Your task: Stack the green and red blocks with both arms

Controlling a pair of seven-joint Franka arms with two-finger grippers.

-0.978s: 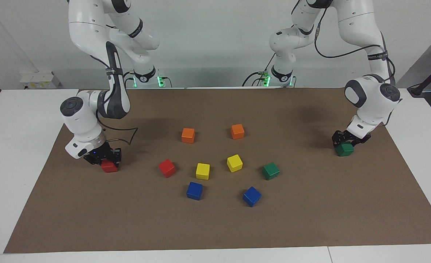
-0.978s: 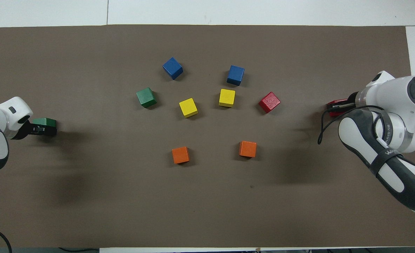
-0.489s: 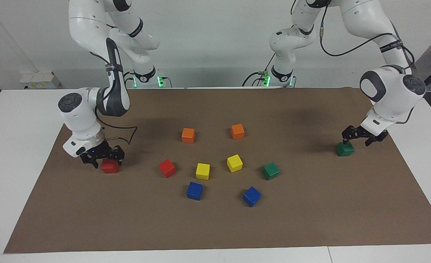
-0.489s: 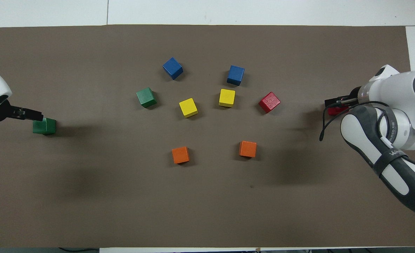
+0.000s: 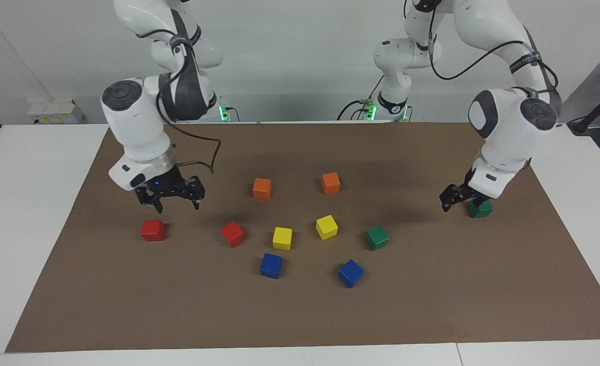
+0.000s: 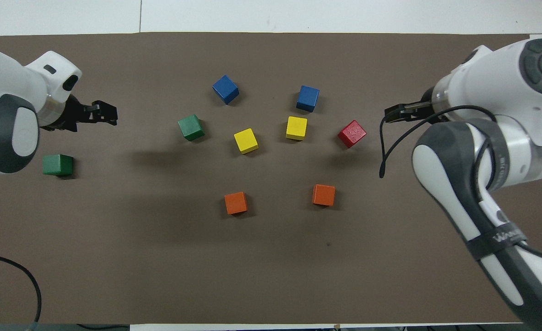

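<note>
Right gripper (image 5: 176,202), jaws apart and empty, hangs above the outer red block (image 5: 152,230), left of frame. Left gripper (image 5: 460,200), jaws apart, hovers beside the outer green block (image 5: 481,209), right of frame, on the bench (image 5: 300,315).

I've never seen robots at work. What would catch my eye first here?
Two white arms hang over a brown mat, the left gripper and right gripper both open and empty. Coloured cubes cluster mid-mat, while one green block and one red block sit alone at opposite ends.
</note>
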